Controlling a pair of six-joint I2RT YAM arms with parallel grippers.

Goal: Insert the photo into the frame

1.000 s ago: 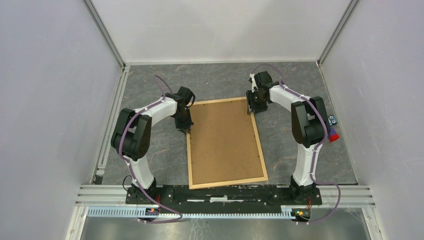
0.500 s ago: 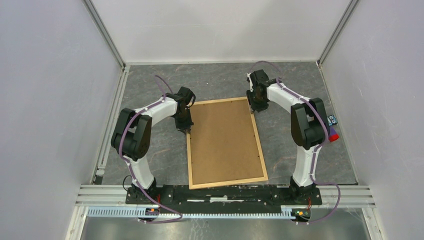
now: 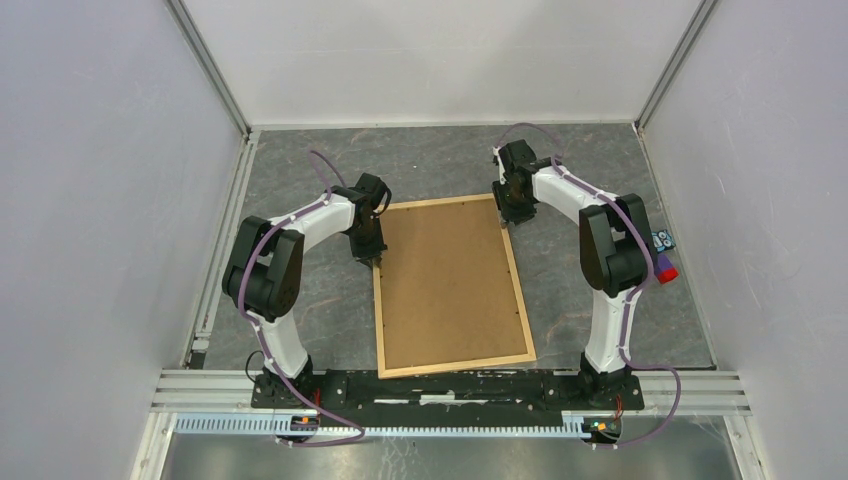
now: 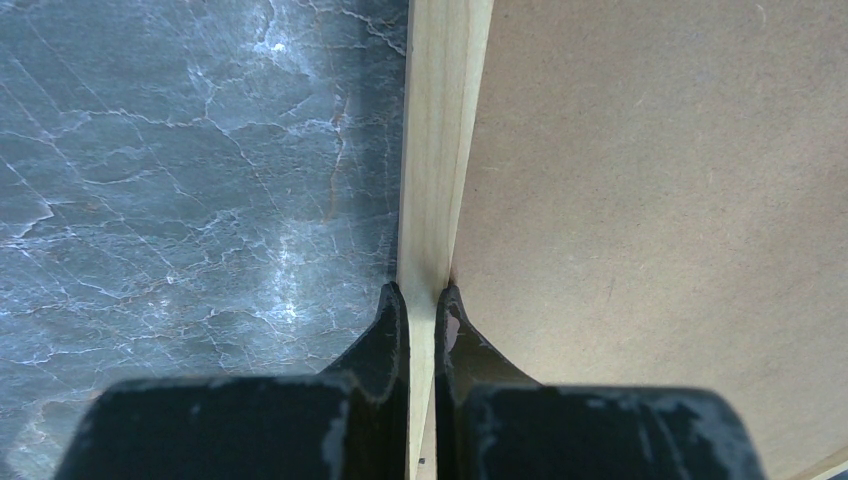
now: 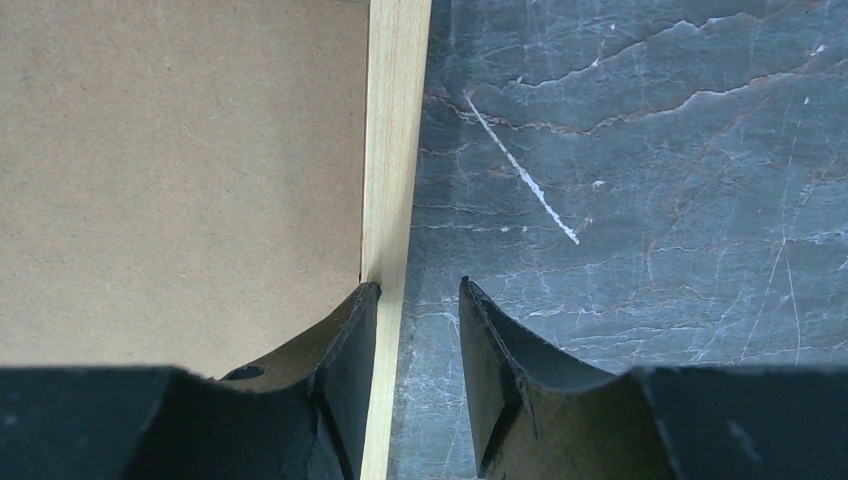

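While the frame [image 3: 457,366] lies flat on the table [image 3: 335,315] around a brown board [image 3: 450,285], we see the left gripper [image 4: 422,298] pinching its left rail and the right gripper [image 5: 418,290] straddling its right rail, jaws partly open

A light-wood frame [image 3: 455,366] (brown backing board [image 3: 450,285] filling it) lies flat on the grey marbled bench [image 3: 440,165], a small red item [image 3: 667,272] at the right edge.
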